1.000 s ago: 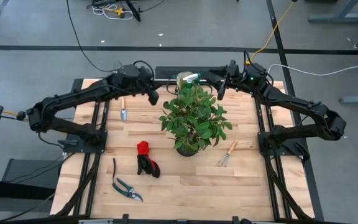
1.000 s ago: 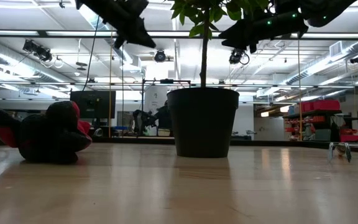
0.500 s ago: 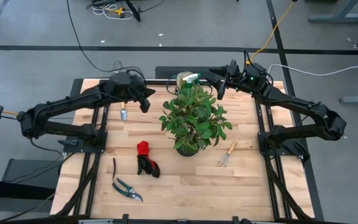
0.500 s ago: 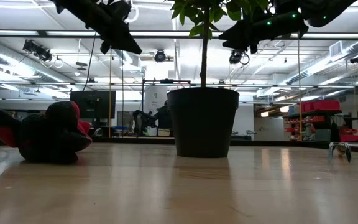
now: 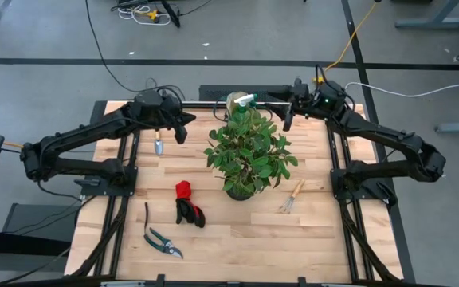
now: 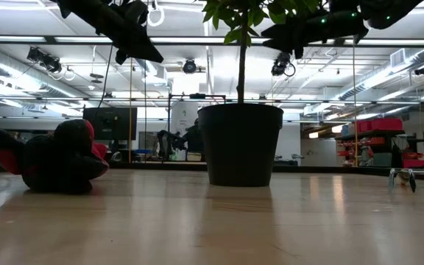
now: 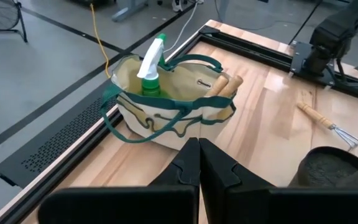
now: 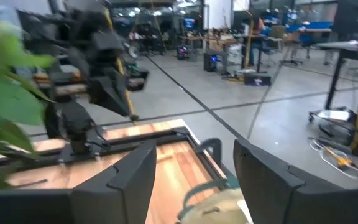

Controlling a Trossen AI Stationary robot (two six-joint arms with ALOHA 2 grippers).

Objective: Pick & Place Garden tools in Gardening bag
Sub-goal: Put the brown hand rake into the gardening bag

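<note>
No readable writing or brand marks on any item.

Left gripper (image 7: 199, 163) — fingers pressed together, nothing between them, raised over the far-left part of the table (image 5: 237, 239). In its wrist view the closed tips point toward the gardening bag (image 7: 169, 112), apart from it. In the high view the left gripper (image 5: 180, 130) sits just beside a wooden-handled trowel (image 5: 158, 142) lying flat on the boards.

Right gripper (image 8: 194, 171) — fingers partly open, empty. In the high view the right gripper (image 5: 285, 118) is held up off the table near the far edge, just right of the bag and beside the potted plant's (image 5: 248, 154) foliage.

Gardening bag (image 5: 236, 101): tan fabric with green trim and handles, standing at the far edge of the table behind the plant. Inside it, a green spray bottle (image 7: 151, 70) with a white trigger head stands upright, and two wooden tool handles (image 7: 224, 84) poke out at the opposite end.

Still out on the table:
- hand rake (image 5: 292, 197) with a wooden handle, right of the plant pot
- red-and-black gloves (image 5: 187, 204), in a heap left of the pot and nearer the front
- pruning shears (image 5: 160, 237), dark handles, near the front-left — well apart from the bag

Low view: the dark pot (image 6: 241, 143) stands mid-table, the gloves (image 6: 54, 158) at left, the rake's tines (image 6: 414, 178) at far right.
</note>
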